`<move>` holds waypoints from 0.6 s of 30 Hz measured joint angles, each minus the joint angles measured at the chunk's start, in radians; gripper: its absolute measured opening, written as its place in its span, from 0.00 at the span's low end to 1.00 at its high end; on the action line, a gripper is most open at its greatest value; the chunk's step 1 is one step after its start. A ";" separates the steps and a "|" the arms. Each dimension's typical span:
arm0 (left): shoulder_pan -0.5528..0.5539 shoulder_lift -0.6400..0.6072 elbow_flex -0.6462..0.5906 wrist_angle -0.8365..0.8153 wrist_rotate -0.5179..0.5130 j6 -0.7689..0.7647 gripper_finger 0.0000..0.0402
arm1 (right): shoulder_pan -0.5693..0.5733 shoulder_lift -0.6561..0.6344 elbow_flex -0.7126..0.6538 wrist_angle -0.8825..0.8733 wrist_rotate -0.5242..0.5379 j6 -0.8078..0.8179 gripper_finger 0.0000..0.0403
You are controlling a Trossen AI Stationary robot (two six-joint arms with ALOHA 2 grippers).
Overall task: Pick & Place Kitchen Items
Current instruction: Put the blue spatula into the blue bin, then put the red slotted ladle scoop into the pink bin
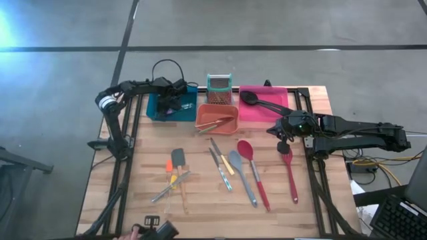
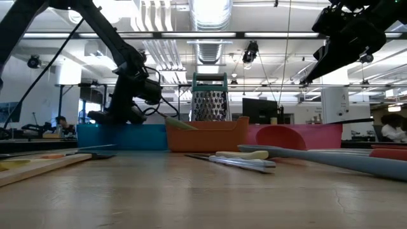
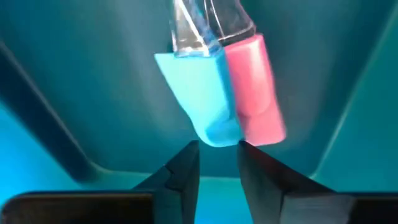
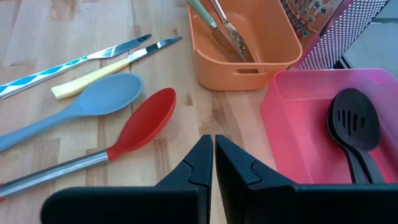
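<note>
My left gripper [image 1: 172, 101] reaches down into the blue bin [image 1: 155, 108]. It is open, its fingertips [image 3: 217, 152] just short of the ends of a blue-headed spatula [image 3: 199, 93] and a pink-headed spatula [image 3: 255, 87] lying side by side on the bin's floor. My right gripper [image 1: 283, 135] is shut and empty [image 4: 213, 155], above the table between the red spoon [image 4: 146, 121] and the pink bin [image 4: 292, 118]. Loose utensils lie on the table: a grey-blue spoon [image 1: 237, 162], a red spoon [image 1: 247, 152], a red spatula [image 1: 289, 167], knives [image 1: 220, 160].
The orange bin [image 1: 217, 118] holds a few utensils. The pink bin holds a black slotted spoon [image 1: 257, 100]. A teal-rimmed grater-like holder [image 1: 219, 83] stands behind the orange bin. A dark spatula and short orange- and yellow-handled tools [image 1: 173, 172] lie at the table's front left.
</note>
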 joint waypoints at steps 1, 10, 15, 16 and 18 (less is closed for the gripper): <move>0.000 -0.005 0.000 0.000 0.000 -0.006 0.30 | 0.000 0.000 0.000 0.000 0.000 0.000 0.03; -0.001 -0.105 0.000 -0.088 -0.009 -0.037 0.38 | 0.000 0.000 0.000 0.000 0.000 0.000 0.03; -0.013 -0.203 0.000 -0.170 -0.049 -0.117 0.39 | 0.000 0.000 0.000 0.000 0.000 0.000 0.03; -0.018 -0.225 0.000 -0.194 -0.056 -0.142 0.39 | 0.000 0.000 0.000 0.000 0.000 0.000 0.03; -0.034 -0.273 0.000 -0.239 -0.057 -0.185 0.39 | 0.000 0.000 0.000 0.000 0.000 0.000 0.03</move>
